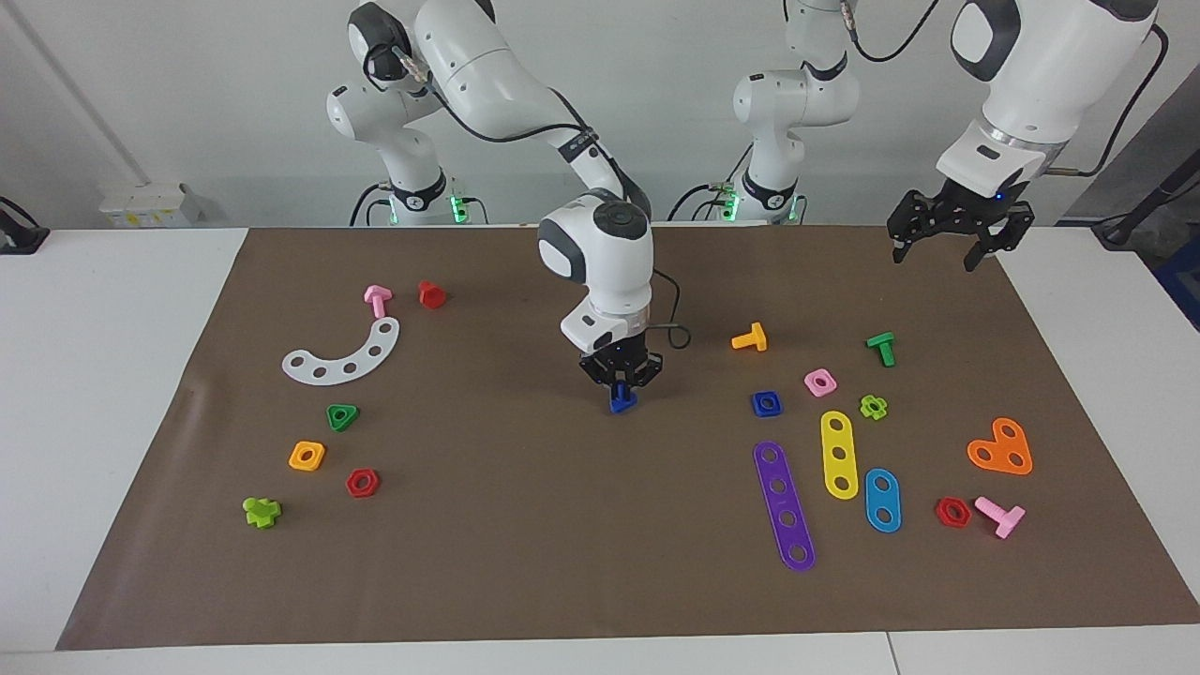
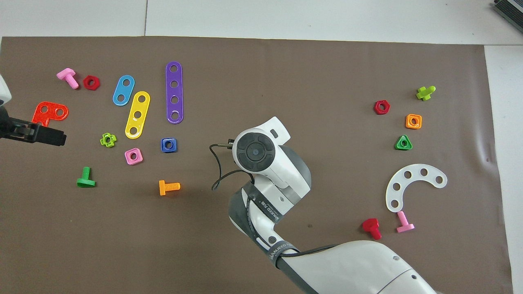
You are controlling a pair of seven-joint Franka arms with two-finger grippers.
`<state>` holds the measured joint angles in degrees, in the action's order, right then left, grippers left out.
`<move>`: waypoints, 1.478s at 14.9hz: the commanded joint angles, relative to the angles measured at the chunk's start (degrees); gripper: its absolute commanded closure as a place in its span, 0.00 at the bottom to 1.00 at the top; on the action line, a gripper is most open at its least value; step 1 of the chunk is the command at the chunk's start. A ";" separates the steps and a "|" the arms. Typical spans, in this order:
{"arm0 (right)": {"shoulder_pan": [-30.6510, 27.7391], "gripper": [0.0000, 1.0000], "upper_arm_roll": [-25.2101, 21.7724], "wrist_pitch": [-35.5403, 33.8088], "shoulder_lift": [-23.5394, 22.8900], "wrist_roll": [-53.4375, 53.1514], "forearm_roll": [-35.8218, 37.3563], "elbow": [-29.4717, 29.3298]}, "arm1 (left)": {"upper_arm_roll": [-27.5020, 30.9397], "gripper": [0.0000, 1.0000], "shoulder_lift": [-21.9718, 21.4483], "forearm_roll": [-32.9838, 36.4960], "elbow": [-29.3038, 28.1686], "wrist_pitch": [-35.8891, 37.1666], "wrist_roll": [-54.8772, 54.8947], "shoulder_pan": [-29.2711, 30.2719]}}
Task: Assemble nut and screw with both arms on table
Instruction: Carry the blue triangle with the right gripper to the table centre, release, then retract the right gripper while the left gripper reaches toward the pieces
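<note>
R hand (image 1: 620, 382) is clenched on the screw (image 1: 622, 401) over mid tabletop (image 1: 525, 525), L hand (image 1: 960, 230) waits released, so next I think L must grab the nut (image 1: 766, 403) by the pink nut (image 1: 820, 382).

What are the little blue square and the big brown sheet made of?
The nut looks like moulded plastic: bright even blue, rounded corners, slight shine. The brown mat seems thin paper or card, matte, with creases near one edge; its look leaves this open.
</note>
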<state>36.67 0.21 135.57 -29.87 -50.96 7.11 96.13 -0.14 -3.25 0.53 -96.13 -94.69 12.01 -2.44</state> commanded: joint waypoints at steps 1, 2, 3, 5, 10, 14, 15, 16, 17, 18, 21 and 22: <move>-0.02 0.24 0.14 1.54 0.60 -2.39 1.59 2.65 | -0.21 0.00 -1.93 -0.44 -1.78 0.91 0.47 0.42; -0.02 0.00 0.05 1.19 0.69 -2.91 1.68 2.48 | -0.21 0.00 -2.02 -0.44 -1.78 0.74 0.38 0.42; 0.07 0.00 0.05 0.40 0.87 -3.09 1.68 1.96 | -0.21 0.00 -1.94 -0.44 -1.78 -0.05 0.21 0.33; -1.16 0.00 -0.21 -0.48 3.66 -2.75 1.33 1.87 | -0.21 0.00 -1.76 -0.44 -1.78 -1.46 0.12 0.42; -7.13 0.00 -0.04 -8.73 13.77 -1.25 0.53 2.04 | -0.30 0.00 -1.94 -0.44 -4.85 -6.11 -0.49 -0.19; -14.23 0.00 -0.04 -15.58 19.75 10.84 0.18 2.13 | -0.73 0.00 -1.15 -0.53 -8.45 -12.35 -7.17 -0.72; -16.52 0.00 -0.04 -17.52 21.33 15.49 -1.64 2.13 | -0.91 0.00 -0.88 -0.53 -9.42 -13.75 -7.78 -1.51; -19.15 0.00 -0.13 -19.02 22.83 19.98 -4.71 2.04 | -0.91 0.00 -0.79 -0.53 -10.65 -15.51 -8.49 -1.95; -21.96 0.00 -0.13 -20.68 24.06 24.28 -7.35 2.04 | -0.91 0.01 -0.27 -0.53 -11.70 -16.92 -9.28 -2.21; -24.43 0.00 -0.13 -23.05 25.46 28.07 -8.42 1.87 | -0.91 0.01 0.17 -0.53 -12.67 -18.32 -9.55 -2.56; -30.59 0.00 -0.39 -31.48 28.98 35.82 -8.43 -0.23 | -0.91 0.04 2.63 -0.44 -13.47 -20.97 -11.92 -4.94; -32.00 0.00 -0.56 -35.77 29.08 38.89 -8.43 -2.33 | -0.91 0.04 3.42 -0.44 -13.47 -21.50 -11.92 -5.46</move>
<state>7.39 -0.88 105.58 -2.25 -17.02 0.09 95.86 -1.73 -0.90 0.52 -108.77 -113.99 1.36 -6.20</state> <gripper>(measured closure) 0.000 0.035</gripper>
